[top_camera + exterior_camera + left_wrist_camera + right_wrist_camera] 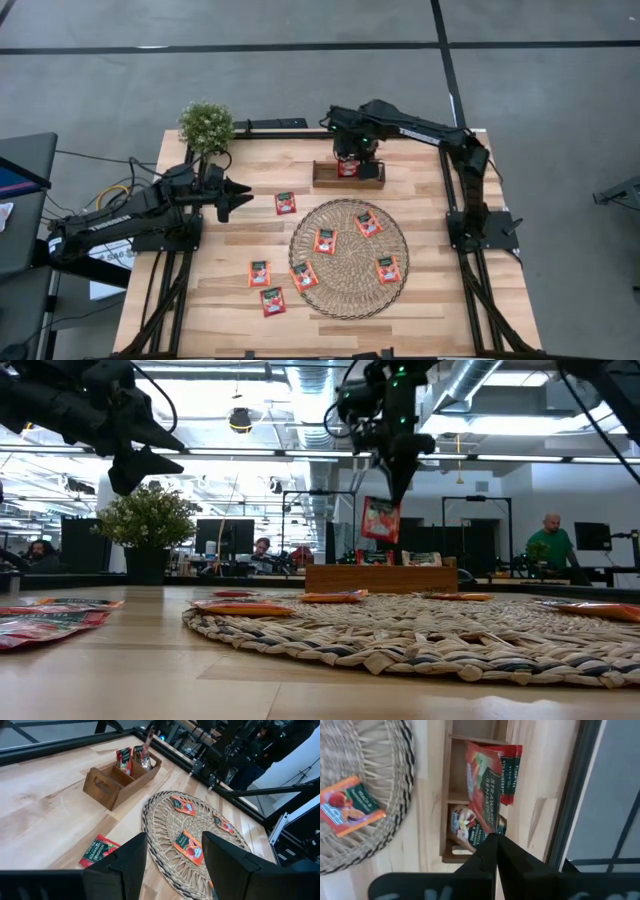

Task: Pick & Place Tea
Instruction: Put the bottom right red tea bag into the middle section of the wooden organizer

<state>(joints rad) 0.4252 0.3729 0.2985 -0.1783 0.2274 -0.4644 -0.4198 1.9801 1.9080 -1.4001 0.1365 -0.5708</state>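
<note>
Red-orange tea sachets lie flat: three on the bare table (285, 203), (259, 272), (272, 300), and several on the round woven mat (325, 240). More stand in the small wooden tray (322, 181) at the far side. My right gripper (495, 845) is over the tray, shut on one sachet (380, 520). My left gripper (238, 196) hovers open above the table, left of the mat; in its wrist view, its fingers (172, 847) frame a sachet on the mat (189, 847) far below. My right gripper pinches the red sachet between its two fingers at its upper edge (488, 829), coming from above and pointing down. The sachet hangs below the fingers, slightly tilted. It is lifted clear just above the tray's compartments (380, 575).
A potted plant (206, 125) stands at the table's far left corner, behind my left arm. The tray (120, 777) holds sachets in its end compartment (510, 775) and another beside it (465, 822). People sit and stand in the room beyond (552, 540).
</note>
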